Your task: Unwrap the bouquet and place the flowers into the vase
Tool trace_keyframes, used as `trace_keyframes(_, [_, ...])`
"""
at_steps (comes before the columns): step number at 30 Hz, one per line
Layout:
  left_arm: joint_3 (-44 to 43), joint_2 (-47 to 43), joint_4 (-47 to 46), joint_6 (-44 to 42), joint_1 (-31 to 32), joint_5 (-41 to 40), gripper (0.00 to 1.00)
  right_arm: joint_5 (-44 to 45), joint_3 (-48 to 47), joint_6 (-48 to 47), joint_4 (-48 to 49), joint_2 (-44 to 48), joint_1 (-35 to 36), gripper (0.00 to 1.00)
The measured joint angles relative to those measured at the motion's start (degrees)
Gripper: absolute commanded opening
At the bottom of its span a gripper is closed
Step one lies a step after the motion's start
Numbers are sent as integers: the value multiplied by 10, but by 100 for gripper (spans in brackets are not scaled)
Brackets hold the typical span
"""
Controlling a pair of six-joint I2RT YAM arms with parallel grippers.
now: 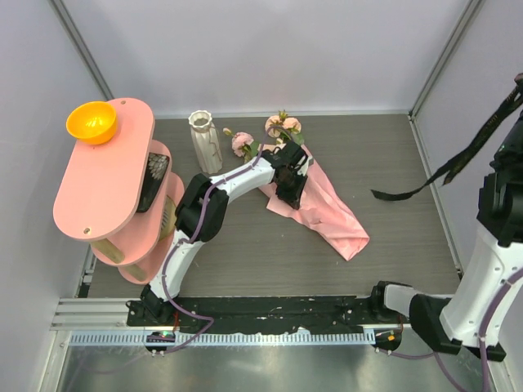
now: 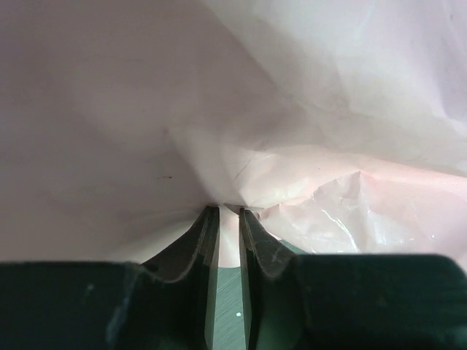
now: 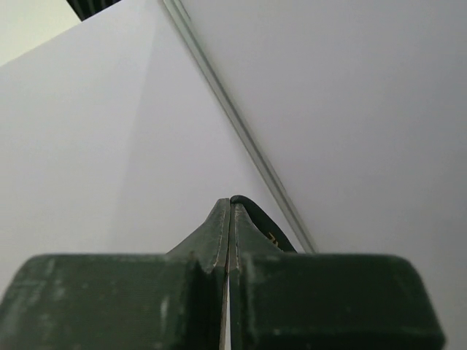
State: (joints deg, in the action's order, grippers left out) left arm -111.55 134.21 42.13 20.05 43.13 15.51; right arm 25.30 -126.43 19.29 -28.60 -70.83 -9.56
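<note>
Left gripper [image 2: 228,213], jaws narrow, is around a fold of paper [image 2: 306,102], which looks thin, limp and easy to tear, so is best taken by a loose edge, with the flowers [image 1: 282,126] just beyond it, light and crushable.

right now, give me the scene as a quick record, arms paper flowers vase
left gripper: slightly open, at the paper
right gripper: shut, raised at the right
paper: crumpled, lying on the table
flowers: heads on the table right of the vase, stems hidden under the left gripper
vase: upright, no flowers in it
</note>
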Motion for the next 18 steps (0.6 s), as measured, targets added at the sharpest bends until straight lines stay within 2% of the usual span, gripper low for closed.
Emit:
trace_keyframes(3, [-3, 0, 7, 0, 0, 0, 25, 21, 59, -11, 3, 41, 0, 1])
trace_keyframes(7, [-7, 0, 16, 0, 0, 5, 29, 57, 203, -12, 6, 104, 0, 1])
trace_keyframes(10, [-16, -4, 25, 1, 0, 13, 32, 83, 347, 3, 14, 141, 0, 1])
trace_keyframes(14, [-9, -45, 23, 4, 0, 18, 42, 87, 558, 44, -1, 183, 0, 1])
trace_keyframes(18, [-8, -95, 21, 8, 0, 40, 47, 95, 615, 76, -31, 180, 0, 1])
